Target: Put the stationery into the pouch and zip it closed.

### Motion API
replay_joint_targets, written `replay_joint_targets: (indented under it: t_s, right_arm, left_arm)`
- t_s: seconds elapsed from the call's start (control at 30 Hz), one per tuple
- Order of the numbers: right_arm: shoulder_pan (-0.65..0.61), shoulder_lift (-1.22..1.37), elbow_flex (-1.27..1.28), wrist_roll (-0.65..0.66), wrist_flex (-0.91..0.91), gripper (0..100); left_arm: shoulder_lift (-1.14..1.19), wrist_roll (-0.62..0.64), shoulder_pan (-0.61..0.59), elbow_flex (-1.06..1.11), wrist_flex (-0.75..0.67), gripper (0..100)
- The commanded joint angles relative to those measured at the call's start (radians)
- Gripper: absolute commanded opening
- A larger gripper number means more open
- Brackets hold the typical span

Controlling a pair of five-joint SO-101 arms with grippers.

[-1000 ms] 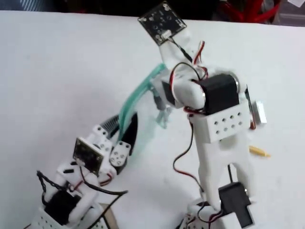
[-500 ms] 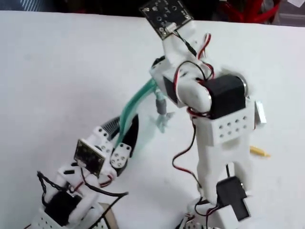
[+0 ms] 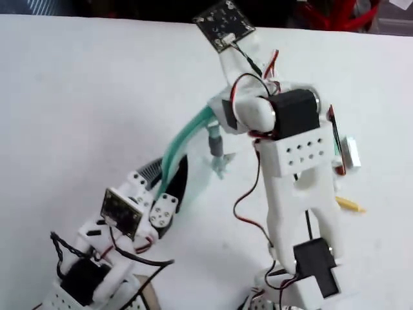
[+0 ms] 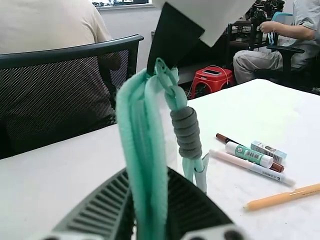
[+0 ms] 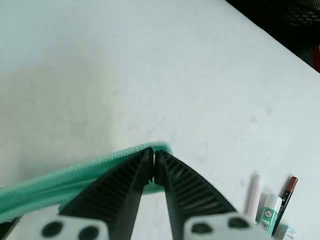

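The left end effector (image 4: pixel 147 182) and right end effector (image 5: pixel 153 156) each pinch one end of the teal pouch (image 4: pixel 142 125), which is held above the desk (image 4: pixel 55 175). The stationery (image 4: pixel 250 156), including an orange pencil (image 4: pixel 282 196), lies on the desk outside the pouch. Loading and zipping remain.

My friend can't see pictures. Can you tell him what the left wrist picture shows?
The left pincer grips a mint-green pouch by its edge, with a grey zipper pull dangling beside it. Behind, pens and an orange pencil lie on the white table.
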Motion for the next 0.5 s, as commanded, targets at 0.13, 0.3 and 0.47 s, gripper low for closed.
replay_joint_targets:
  t_s: [0.13,0.3,0.47]
  right_arm:
    - [-0.010,-0.058,0.120,0.000,0.013,1.8]
    - [-0.065,-0.159,0.284,0.112,0.013,1.8]
    - [-0.097,-0.160,0.333,0.166,0.013,2.0]
  left_arm:
    - [0.005,-0.009,0.008,0.005,0.020,2]
    - [0.004,0.000,0.007,0.005,0.041,10]
    - [0.002,0.000,0.008,0.002,0.089,16]
